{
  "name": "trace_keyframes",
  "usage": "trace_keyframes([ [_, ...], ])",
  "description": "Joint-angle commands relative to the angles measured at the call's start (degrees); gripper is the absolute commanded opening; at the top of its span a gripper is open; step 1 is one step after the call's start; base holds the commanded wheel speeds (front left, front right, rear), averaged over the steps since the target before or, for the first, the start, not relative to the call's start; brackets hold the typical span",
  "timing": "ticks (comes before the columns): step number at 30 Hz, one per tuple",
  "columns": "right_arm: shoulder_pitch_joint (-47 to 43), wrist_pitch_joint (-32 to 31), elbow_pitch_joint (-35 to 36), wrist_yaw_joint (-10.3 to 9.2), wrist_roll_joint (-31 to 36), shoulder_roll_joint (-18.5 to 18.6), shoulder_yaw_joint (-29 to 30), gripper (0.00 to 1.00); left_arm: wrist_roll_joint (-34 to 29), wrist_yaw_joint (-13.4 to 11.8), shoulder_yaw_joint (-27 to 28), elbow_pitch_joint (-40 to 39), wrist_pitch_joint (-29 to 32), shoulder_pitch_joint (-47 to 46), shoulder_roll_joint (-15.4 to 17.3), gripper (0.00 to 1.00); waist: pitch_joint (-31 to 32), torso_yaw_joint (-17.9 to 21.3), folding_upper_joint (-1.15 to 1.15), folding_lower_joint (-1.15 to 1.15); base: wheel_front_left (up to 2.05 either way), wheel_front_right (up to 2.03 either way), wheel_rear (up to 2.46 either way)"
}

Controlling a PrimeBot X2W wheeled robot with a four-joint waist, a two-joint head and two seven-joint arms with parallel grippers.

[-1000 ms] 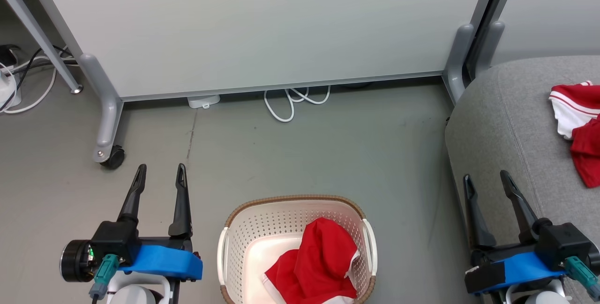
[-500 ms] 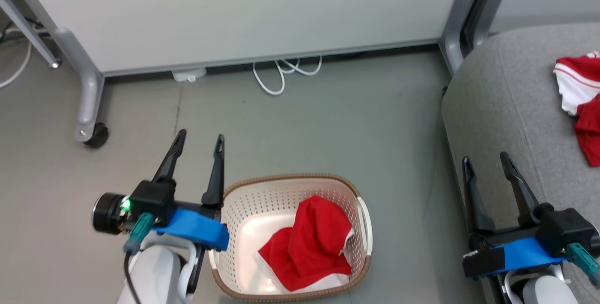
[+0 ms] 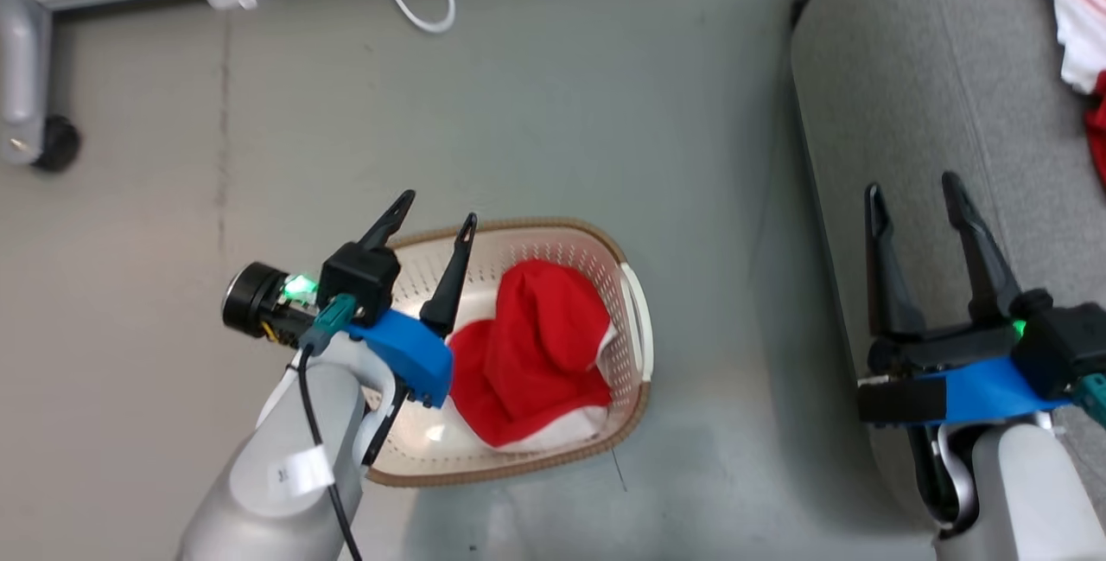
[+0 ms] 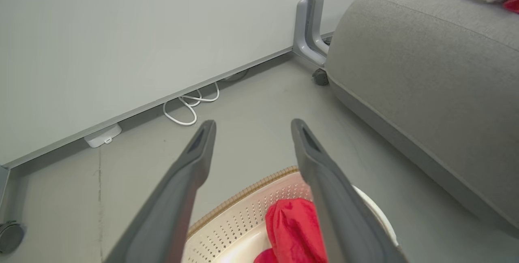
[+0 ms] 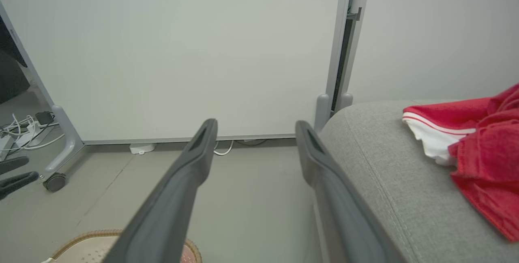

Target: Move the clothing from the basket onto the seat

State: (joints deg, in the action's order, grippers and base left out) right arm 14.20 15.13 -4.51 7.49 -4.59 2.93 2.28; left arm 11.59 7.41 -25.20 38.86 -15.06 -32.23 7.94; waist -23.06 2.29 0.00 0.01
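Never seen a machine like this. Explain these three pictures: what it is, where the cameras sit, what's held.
It is a wheeled robot with two arms, each ending in a two-fingered tool. One picture looks down from its head; the others look along each wrist's fingers. The left tool hovers open over a basket on the floor holding a red garment. The right tool is open by the grey sofa seat, where another red garment lies. Nothing is held.

Two garments counted: one red garment (image 3: 527, 345) in the one basket (image 3: 553, 223), one red-and-white garment (image 3: 1078, 34) on the one seat (image 3: 907, 68). Two hands, left hand (image 3: 437, 207) and right hand (image 3: 912, 183).
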Motion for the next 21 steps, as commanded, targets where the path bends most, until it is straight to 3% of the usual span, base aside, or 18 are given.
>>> trace_keyframes([
  [1, 1.3, 0.0, 0.4, 0.01, 0.3, -0.1, 0.0, 1.0, 0.5, 0.1, -0.8, 0.8, -0.2, -2.0, 0.5, 1.0, -4.6, 2.5, 0.0, -0.01, 0.0, 0.0, 0.0],
  [21, 9.8, 0.0, 4.6, 0.01, 0.6, -0.1, -1.2, 1.0, 11.3, 0.1, -22.5, 24.1, 1.1, -20.9, 1.8, 1.0, -24.1, 7.3, 0.0, -0.01, 0.0, 0.0, 0.0],
])
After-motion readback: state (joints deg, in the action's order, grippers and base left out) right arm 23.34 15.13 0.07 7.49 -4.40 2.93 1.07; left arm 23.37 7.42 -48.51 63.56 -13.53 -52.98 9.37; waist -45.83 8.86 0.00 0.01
